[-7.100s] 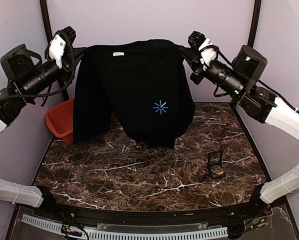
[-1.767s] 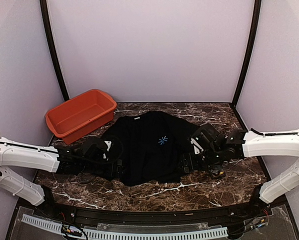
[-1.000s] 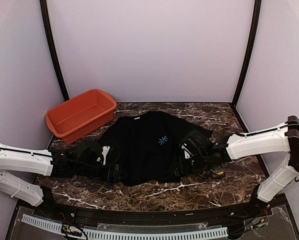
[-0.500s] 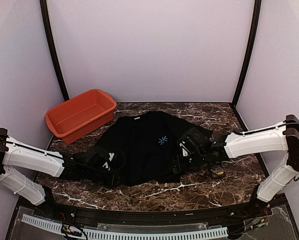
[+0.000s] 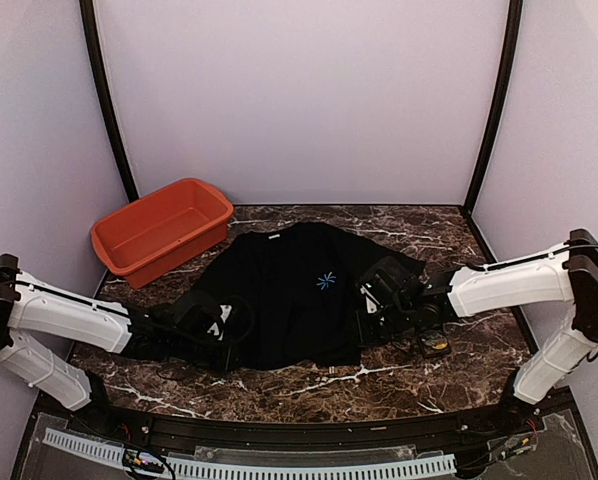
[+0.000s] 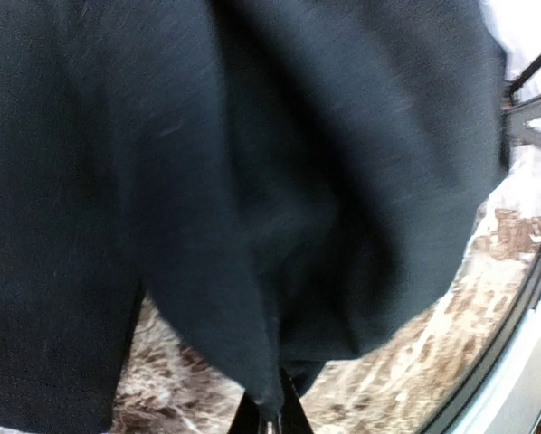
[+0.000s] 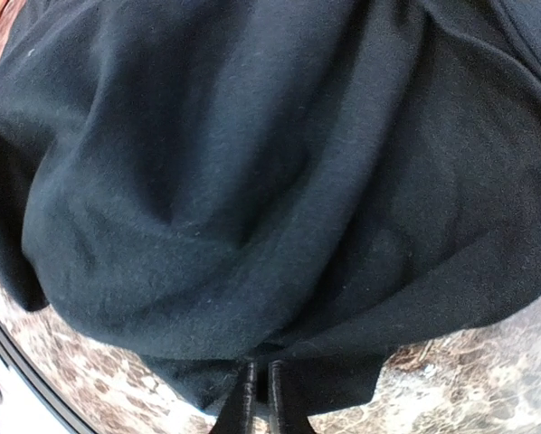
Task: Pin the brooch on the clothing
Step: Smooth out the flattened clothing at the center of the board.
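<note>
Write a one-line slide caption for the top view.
Left pincer and right pincer grip a black shirt on the table; red tub behind.

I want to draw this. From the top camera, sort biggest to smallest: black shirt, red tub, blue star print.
1. black shirt
2. red tub
3. blue star print, clearly the tiniest

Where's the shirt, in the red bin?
No, the shirt lies spread on the marble table to the right of the red bin, whose inside shows only its bare floor.
</note>
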Controlling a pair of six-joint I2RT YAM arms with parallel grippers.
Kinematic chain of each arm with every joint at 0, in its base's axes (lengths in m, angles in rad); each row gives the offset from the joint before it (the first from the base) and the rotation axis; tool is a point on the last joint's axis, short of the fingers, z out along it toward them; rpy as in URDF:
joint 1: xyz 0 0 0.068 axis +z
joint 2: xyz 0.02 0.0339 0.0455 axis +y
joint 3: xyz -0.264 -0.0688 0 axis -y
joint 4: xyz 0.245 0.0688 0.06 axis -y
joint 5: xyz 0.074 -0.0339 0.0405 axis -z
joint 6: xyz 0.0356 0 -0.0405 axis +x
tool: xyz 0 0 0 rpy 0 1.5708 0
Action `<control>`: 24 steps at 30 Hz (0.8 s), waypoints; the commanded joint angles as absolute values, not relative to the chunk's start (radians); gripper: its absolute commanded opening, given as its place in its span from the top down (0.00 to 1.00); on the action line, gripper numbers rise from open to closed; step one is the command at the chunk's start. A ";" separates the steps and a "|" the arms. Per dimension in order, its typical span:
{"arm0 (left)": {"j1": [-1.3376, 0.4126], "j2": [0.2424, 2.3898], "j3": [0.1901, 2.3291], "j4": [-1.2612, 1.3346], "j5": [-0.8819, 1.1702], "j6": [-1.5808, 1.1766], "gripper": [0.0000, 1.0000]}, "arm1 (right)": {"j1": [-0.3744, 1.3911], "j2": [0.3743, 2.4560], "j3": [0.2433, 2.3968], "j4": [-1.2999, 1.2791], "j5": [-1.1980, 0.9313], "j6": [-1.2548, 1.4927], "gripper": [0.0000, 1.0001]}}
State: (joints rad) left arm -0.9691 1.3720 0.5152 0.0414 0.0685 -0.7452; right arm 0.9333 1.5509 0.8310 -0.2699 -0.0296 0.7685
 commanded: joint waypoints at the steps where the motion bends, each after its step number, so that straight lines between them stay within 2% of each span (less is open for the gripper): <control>1: -0.973 1.272 0.572 0.008 0.046 -0.688 0.99 | 0.929 1.548 0.833 -0.254 -0.020 0.735 0.99; 3: -0.973 1.218 0.596 -0.023 0.032 -0.655 0.99 | 0.930 1.521 0.848 -0.250 -0.009 0.680 0.98; 5: -0.973 1.164 0.630 -0.056 0.017 -0.612 0.99 | 0.931 1.487 0.879 -0.264 -0.004 0.605 0.93; 9: -0.973 1.086 0.715 -0.161 -0.030 -0.539 0.99 | 0.932 1.414 0.940 -0.283 0.041 0.407 0.66; 13: -0.973 1.048 0.765 -0.241 -0.034 -0.518 0.99 | 0.940 1.375 0.966 -0.285 0.026 0.176 0.50; 20: -0.971 0.987 0.769 -0.293 -0.051 -0.542 0.99 | 1.051 1.340 0.827 -0.162 -0.158 -0.341 0.41; 24: -0.971 0.998 0.766 -0.286 -0.052 -0.549 0.99 | 1.093 1.345 0.755 -0.077 -0.199 -0.469 0.40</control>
